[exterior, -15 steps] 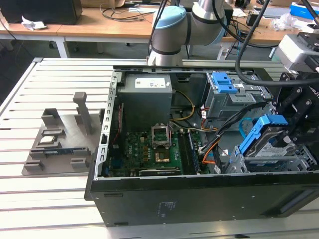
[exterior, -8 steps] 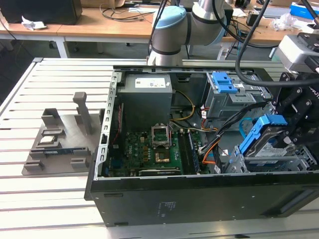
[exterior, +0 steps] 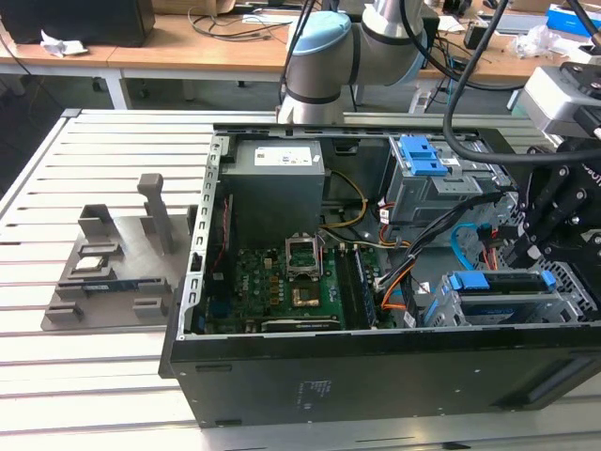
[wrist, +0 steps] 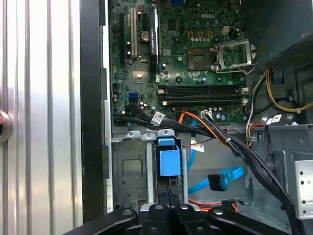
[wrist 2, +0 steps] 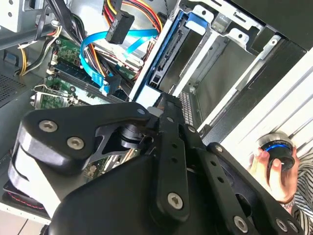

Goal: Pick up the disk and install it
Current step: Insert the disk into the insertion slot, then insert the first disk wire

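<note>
The disk (exterior: 498,282) stands on edge in the drive cage (exterior: 563,301) at the front corner of the open computer case, on the exterior view's right. Its blue plastic rail (wrist: 168,161) faces up in the first wrist view, and its connector end (wrist 2: 159,73) shows in the second wrist view. My black gripper (exterior: 533,252) hangs right over the cage. Its fingers come together at the end of the disk (wrist 2: 162,102), shut, with nothing visibly between them. In the first wrist view the fingertips (wrist: 172,192) sit just behind the blue rail.
Blue and orange cables (wrist: 222,178) lie beside the cage. The motherboard (wrist: 195,58), the power supply (exterior: 277,183) and an upper bay with a blue latch (exterior: 423,155) fill the case. A grey fixture (exterior: 113,272) lies on the slatted table. A person's hand (wrist 2: 274,169) holds a round device.
</note>
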{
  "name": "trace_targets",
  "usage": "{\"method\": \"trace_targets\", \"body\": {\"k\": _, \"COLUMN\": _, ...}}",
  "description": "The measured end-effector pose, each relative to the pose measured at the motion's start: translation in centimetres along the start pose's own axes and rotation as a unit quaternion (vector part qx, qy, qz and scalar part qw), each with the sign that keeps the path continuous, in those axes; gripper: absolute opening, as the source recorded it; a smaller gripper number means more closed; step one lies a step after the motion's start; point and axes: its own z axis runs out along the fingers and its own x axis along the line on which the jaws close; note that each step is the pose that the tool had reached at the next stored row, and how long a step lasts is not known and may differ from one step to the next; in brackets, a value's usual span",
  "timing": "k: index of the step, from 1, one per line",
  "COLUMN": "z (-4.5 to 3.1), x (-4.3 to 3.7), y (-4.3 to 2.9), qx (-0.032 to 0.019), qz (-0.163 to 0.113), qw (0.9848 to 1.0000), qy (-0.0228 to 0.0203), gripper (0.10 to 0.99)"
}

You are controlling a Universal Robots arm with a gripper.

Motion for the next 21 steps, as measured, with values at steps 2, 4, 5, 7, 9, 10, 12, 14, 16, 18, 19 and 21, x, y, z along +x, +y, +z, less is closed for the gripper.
{"method": "trace_targets", "body": {"k": 2, "z": 0.01, "x": 0.0, "y": 0.0, "qx": 0.0, "qz": 0.0, "qw": 1.0, "qy": 0.0, "gripper": 0.106}}
{"method": "trace_targets", "body": {"k": 4, "z": 0.01, "x": 0.0, "y": 0.0, "qx": 0.0, "qz": 0.0, "qw": 1.0, "qy": 0.0, "gripper": 0.106}}
{"method": "trace_targets", "body": {"k": 5, "z": 0.02, "x": 0.0, "y": 0.0, "qx": 0.0, "qz": 0.0, "qw": 1.0, "qy": 0.0, "gripper": 0.106}}
{"method": "trace_targets", "body": {"k": 7, "z": 0.04, "x": 0.0, "y": 0.0, "qx": 0.0, "qz": 0.0, "qw": 1.0, "qy": 0.0, "gripper": 0.106}}
{"method": "trace_targets", "body": {"k": 9, "z": 0.05, "x": -0.06, "y": -0.14, "qx": 0.0, "qz": 0.0, "qw": 1.0, "qy": -0.0002, "gripper": 0.106}}
{"method": "trace_targets", "body": {"k": 10, "z": 0.03, "x": -0.16, "y": -0.35, "qx": 0.0, "qz": 0.0, "qw": 1.0, "qy": 0.0, "gripper": 0.106}}
{"method": "trace_targets", "body": {"k": 12, "z": 0.0, "x": -0.35, "y": -0.7, "qx": 0.0, "qz": 0.0, "qw": 1.0, "qy": 0.0, "gripper": 0.106}}
{"method": "trace_targets", "body": {"k": 14, "z": -0.03, "x": -0.49, "y": -1.0, "qx": 0.0, "qz": 0.0, "qw": 1.0, "qy": 0.0001, "gripper": 0.106}}
{"method": "trace_targets", "body": {"k": 16, "z": -0.06, "x": -0.76, "y": -1.56, "qx": 0.0, "qz": 0.0, "qw": 1.0, "qy": 0.0003, "gripper": 0.106}}
{"method": "trace_targets", "body": {"k": 18, "z": -0.09, "x": -0.98, "y": -2.03, "qx": 0.0, "qz": 0.0, "qw": 1.0, "qy": 0.0008, "gripper": 0.106}}
{"method": "trace_targets", "body": {"k": 19, "z": -0.11, "x": -1.1, "y": -2.33, "qx": 0.0001, "qz": 0.0, "qw": 1.0, "qy": 0.0012, "gripper": 0.106}}
{"method": "trace_targets", "body": {"k": 21, "z": -0.14, "x": -1.3, "y": -2.82, "qx": 0.0001, "qz": 0.0, "qw": 1.0, "qy": 0.0016, "gripper": 0.106}}
